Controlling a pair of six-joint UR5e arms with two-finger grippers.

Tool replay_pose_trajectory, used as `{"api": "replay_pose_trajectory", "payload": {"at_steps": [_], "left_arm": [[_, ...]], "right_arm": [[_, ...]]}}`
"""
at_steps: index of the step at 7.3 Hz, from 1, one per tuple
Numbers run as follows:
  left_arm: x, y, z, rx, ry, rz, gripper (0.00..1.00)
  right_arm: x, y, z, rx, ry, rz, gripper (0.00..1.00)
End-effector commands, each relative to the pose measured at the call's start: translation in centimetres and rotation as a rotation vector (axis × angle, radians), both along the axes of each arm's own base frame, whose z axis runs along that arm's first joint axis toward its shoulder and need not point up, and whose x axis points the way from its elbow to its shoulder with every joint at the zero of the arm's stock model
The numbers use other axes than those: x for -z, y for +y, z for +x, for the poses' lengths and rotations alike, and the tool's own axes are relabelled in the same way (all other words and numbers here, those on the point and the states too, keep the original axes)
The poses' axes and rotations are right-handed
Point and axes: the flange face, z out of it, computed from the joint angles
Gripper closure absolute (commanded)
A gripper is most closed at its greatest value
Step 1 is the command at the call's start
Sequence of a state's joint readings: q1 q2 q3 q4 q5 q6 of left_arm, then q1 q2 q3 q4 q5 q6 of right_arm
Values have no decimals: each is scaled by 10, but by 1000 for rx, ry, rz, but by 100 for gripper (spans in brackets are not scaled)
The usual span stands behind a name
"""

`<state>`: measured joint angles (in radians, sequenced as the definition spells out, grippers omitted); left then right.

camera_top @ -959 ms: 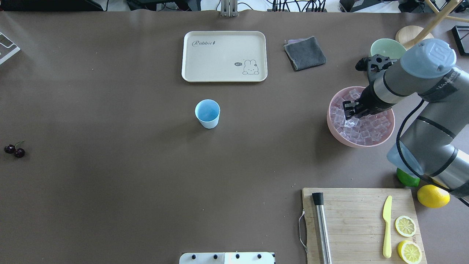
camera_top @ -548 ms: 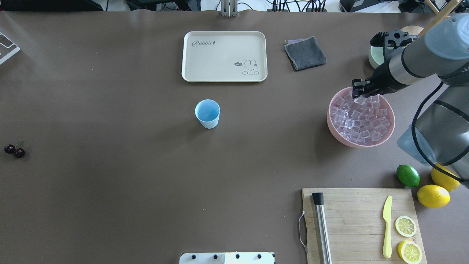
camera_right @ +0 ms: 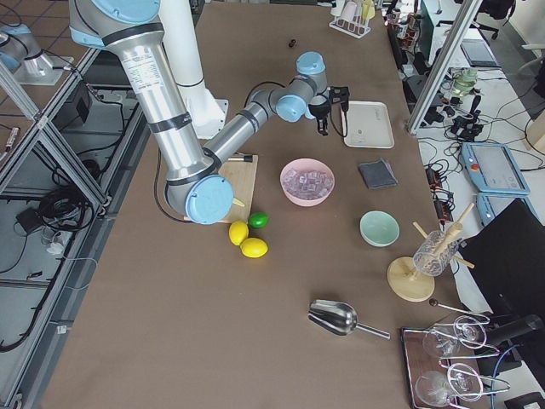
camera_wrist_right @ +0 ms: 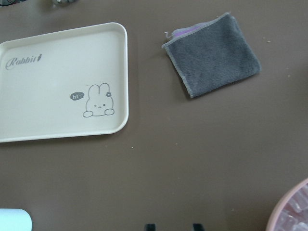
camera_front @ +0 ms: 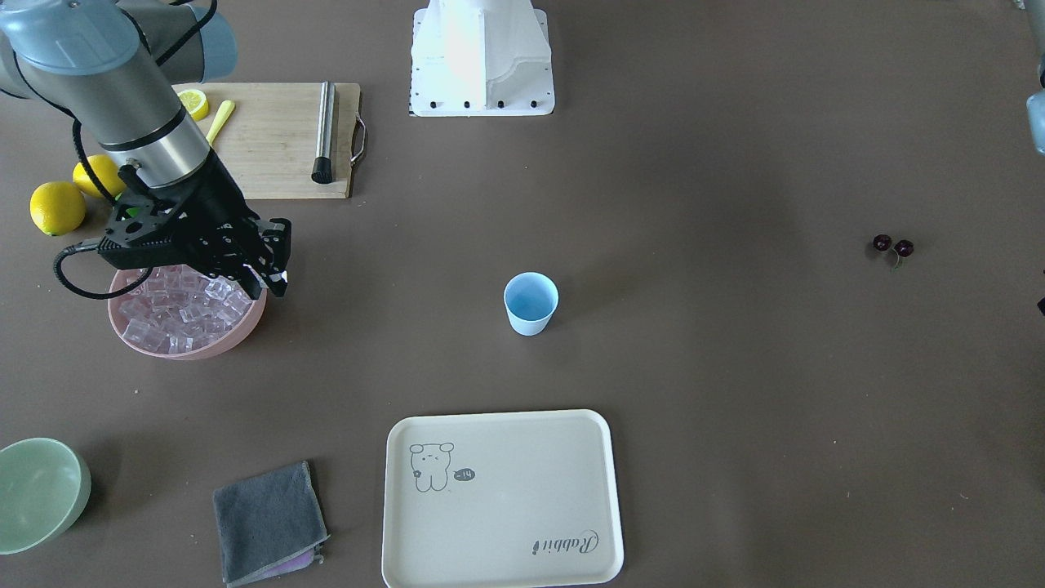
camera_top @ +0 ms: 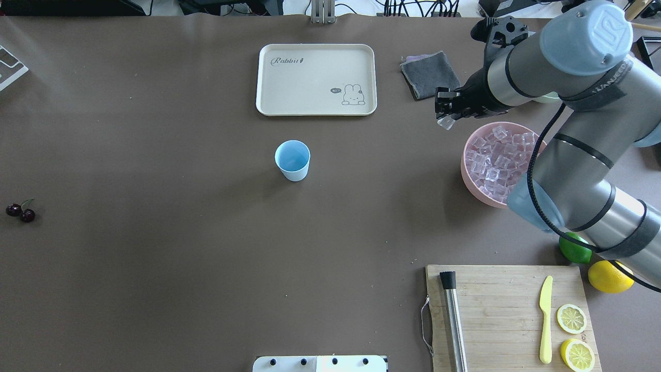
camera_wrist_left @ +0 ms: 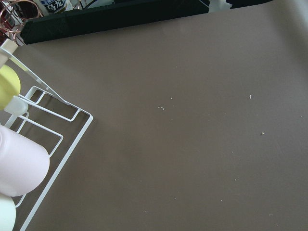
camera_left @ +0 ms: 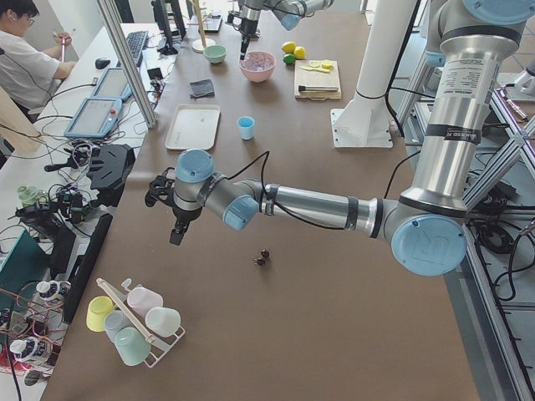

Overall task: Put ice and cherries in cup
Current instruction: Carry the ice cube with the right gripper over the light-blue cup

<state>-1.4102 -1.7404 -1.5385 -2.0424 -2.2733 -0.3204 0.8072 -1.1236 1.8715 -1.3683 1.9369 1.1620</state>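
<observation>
My right gripper (camera_top: 445,114) is shut on one clear ice cube (camera_top: 445,123) and holds it above the table, just outside the far-left rim of the pink bowl (camera_top: 467,178), which holds several more ice cubes (camera_top: 498,163). In the front-facing view the gripper (camera_front: 273,280) hangs beside the bowl (camera_front: 196,349). The light-blue cup (camera_top: 293,160) stands upright mid-table, well to the gripper's left. The cherries (camera_top: 20,212) lie at the far left. My left gripper (camera_left: 175,236) shows only in the exterior left view, near the cherries (camera_left: 262,257); it is open and empty.
A cream tray (camera_top: 316,78) and a grey cloth (camera_top: 429,75) lie at the back. A cutting board (camera_top: 496,310) with a yellow knife, a metal muddler and lemon halves is front right, by a lime (camera_top: 573,248) and a lemon (camera_top: 609,276). A cup rack (camera_wrist_left: 29,144) is near the left wrist.
My right gripper rose out of the pink bowl's ice and moved left and back past the rim, with an ice cube in it. Cup and cherries have not moved.
</observation>
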Motion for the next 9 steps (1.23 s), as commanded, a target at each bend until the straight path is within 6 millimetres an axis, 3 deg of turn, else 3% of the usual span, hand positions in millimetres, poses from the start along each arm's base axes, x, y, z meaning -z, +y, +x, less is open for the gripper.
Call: {"api": "replay_pose_trajectory", "payload": {"at_steps": [1,2,4,6,7,9], "left_arm": [[5,2,4,-6,2,11,1],[7,1,4,-6,3,15,1],[13,2,5,-15,14,26,1],[22,6,8,-32,37,36,1],[22,7,12,-42,40,37,1],[21,9,20,-64,56,29,1]], "right_arm": [[49,40,-71,-57,-45,22,100],[65,61,-100,-71,-51,53,100],[88,75,-140,-102,-76,98,100],[78,53,-177,-169,-110,147,100],[85,41,-196,-188,-135,169,100],[104,29,-213,-217,-156,192,100]]}}
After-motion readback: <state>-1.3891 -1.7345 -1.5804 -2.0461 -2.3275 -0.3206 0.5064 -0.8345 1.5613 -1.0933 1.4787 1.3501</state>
